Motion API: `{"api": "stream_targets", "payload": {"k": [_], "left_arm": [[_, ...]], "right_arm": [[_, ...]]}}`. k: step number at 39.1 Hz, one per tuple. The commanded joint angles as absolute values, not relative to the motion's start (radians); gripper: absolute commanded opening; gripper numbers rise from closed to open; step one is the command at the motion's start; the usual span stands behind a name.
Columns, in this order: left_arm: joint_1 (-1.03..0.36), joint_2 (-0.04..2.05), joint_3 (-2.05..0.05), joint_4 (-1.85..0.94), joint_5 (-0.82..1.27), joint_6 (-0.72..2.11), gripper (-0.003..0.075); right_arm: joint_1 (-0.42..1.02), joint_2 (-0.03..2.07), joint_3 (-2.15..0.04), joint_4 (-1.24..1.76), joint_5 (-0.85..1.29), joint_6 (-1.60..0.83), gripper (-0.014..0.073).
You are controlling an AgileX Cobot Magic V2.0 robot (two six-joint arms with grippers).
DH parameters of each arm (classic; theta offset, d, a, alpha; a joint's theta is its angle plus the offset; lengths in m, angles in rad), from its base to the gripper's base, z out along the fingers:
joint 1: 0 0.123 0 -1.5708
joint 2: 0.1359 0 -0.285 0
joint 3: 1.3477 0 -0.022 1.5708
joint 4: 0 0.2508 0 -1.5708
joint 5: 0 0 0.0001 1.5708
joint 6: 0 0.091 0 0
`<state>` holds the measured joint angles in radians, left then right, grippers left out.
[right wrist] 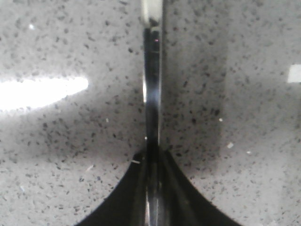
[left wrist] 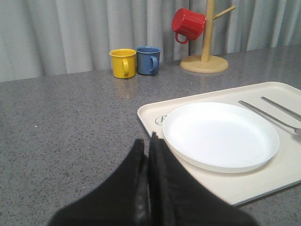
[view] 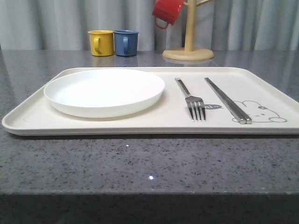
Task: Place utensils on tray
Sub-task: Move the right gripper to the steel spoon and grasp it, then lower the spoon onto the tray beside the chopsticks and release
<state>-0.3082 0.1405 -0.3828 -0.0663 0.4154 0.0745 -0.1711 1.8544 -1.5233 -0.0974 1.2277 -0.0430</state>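
We're holding the spoon (right wrist: pixel 152 94) in the right gripper (right wrist: pixel 153 188): jaws pinched tight on its thin shiny handle, which runs straight out from the tips over the speckled grey worktop (right wrist: pixel 70 155). The bowl end isn't clear in the right wrist view. It's polished steel, so stiff, light-ish and slippery; a narrow handle like that can pivot or slide in the pads, so we judge a grip near mid-handle w/ firm squeeze is best, and a slow carry.

Fork (view: pixel 191 100) and chopsticks (view: pixel 227 100) already lie on the tray (view: pixel 28 119), fork at approx 3 o'clock of the white plate (view: pixel 103 91), chopsticks just beyond it, both running 12-to-6.

Right arm looks low and close over the worktop, wrist pointing down at it. Left gripper (left wrist: pixel 147 155) sits idle by the tray's 9 o'clock edge, jaws pressed together, nothing in them.
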Motion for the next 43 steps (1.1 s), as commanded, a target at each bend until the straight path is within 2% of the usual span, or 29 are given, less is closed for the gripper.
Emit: {"api": "stream_targets", "payload": {"k": [1, 13, 20, 33, 43], "left_arm": [[-0.309, 0.151, -0.410, -0.075, 0.335, 0.067, -0.0018], [-0.309, 0.151, -0.410, -0.075, 0.335, 0.067, -0.0018], [-0.309, 0.151, -0.410, -0.075, 0.335, 0.067, -0.0018], [-0.309, 0.151, -0.410, -0.075, 0.335, 0.067, -0.0018], [-0.309, 0.151, -0.410, -0.075, 0.335, 0.067, -0.0018]], "right_arm": [[-0.177, 1.791, -1.540, -0.096, 1.292, -0.053, -0.0064], [-0.160, 1.604, -1.538, 0.028, 1.338, 0.045, -0.0064], [-0.034, 1.539, -1.538, 0.097, 1.337, 0.055, -0.0058], [0.223, 1.615, -1.538, 0.097, 1.294, 0.166, -0.0058], [0.243, 1.719, -1.538, 0.087, 1.287, 0.195, -0.0058]]}}
